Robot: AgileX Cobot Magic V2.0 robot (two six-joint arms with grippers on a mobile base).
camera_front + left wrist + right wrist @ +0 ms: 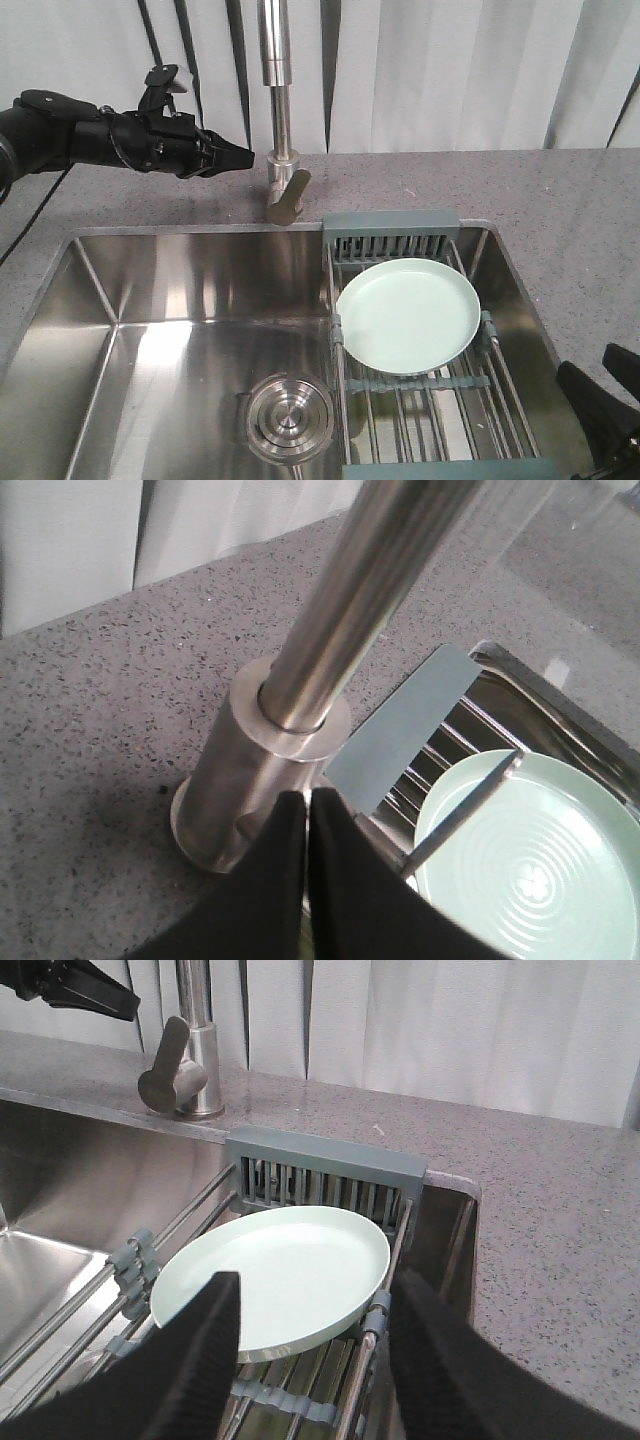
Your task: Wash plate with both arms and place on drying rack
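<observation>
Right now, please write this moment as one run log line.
plate: on drying rack | left gripper: shut, near faucet | right gripper: open, empty

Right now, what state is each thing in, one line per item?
plate: lying flat on the drying rack, not held.
drying rack: set across the sink's right side.
left gripper: fingers shut, empty, by the faucet.
right gripper: fingers open, empty, near the plate.
drain strainer: seated in the sink floor.

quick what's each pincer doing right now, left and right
Left pincer: closed, empty, near the faucet.
Right pincer: open, empty, in front of the plate on the drying rack.
</observation>
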